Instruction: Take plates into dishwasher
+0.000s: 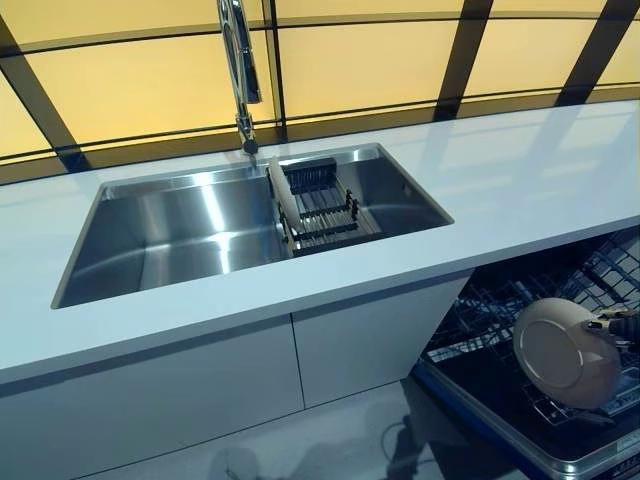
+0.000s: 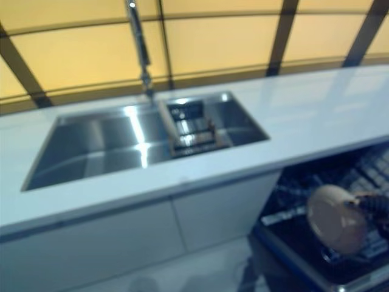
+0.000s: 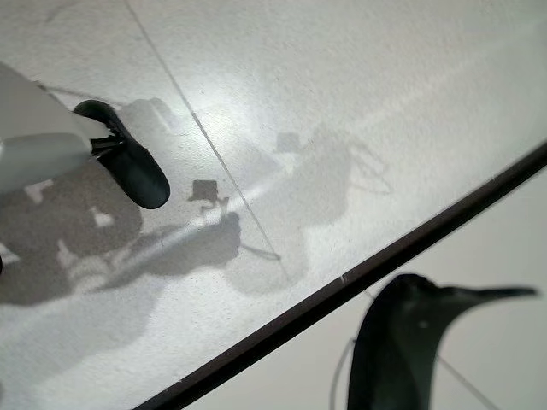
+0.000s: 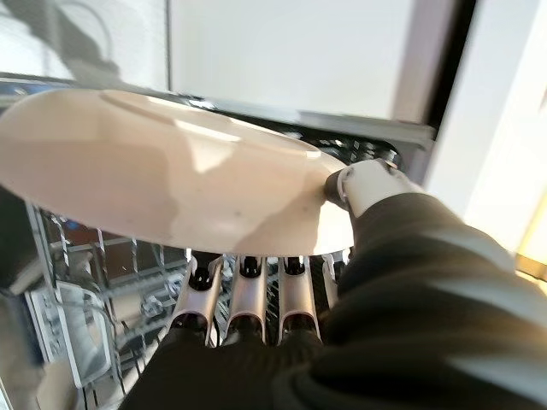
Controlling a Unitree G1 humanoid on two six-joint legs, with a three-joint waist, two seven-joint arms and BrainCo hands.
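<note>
My right hand (image 1: 622, 325) is shut on the rim of a beige plate (image 1: 565, 352) and holds it tilted on edge just above the open dishwasher's lower rack (image 1: 480, 320) at the lower right. In the right wrist view the thumb lies on top of the plate (image 4: 171, 171) and the fingers (image 4: 248, 299) curl beneath it, with the wire rack (image 4: 128, 290) below. Another pale plate (image 1: 283, 195) stands on edge in a dark drying rack (image 1: 325, 210) inside the sink. My left hand (image 3: 120, 158) shows only in its wrist view, relaxed and empty over the floor.
A steel sink (image 1: 170, 235) with a tall faucet (image 1: 238, 60) is set in the white counter (image 1: 520, 180). The counter's edge overhangs the dishwasher opening. White cabinet doors (image 1: 200, 390) stand left of the dishwasher. Yellow panels line the back wall.
</note>
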